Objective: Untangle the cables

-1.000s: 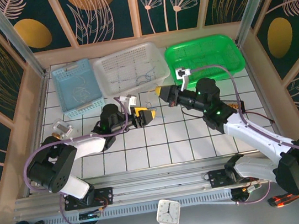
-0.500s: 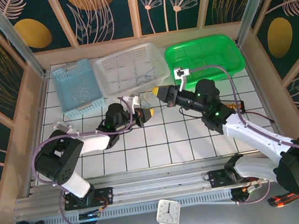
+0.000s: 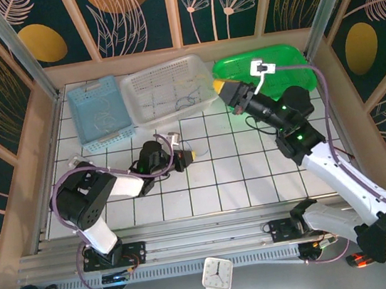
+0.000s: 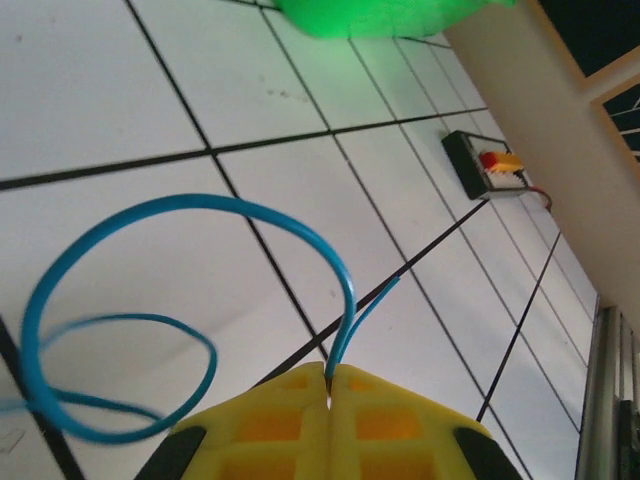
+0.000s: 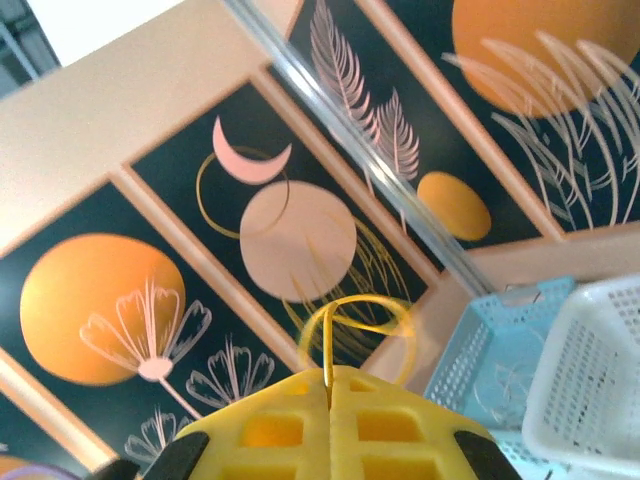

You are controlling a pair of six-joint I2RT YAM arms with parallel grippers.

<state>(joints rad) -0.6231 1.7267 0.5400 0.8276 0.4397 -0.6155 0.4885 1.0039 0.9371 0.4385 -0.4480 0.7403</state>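
**Entry: cable untangling, judged partway**

- Blue cable (image 4: 200, 205): looped on the white tiled table (image 3: 240, 174), one end pinched in the left gripper (image 4: 328, 385), fingers pressed together, low at mid-left.
- Yellowish cable (image 5: 325, 352): small loop pinched in the right gripper (image 5: 328, 385), fingers pressed together, raised at the far side between the white basket and the green tray. These two strands are well apart.
- Blue basket (image 3: 80, 106), far left: faint pale curl inside, uncertain.
- White basket (image 3: 161, 68), far centre: small curl of thin wires (image 3: 186, 103).
- Green tray (image 3: 236, 66), far right: contents cannot be told.
- Left to do, by judgement: placing both held strands
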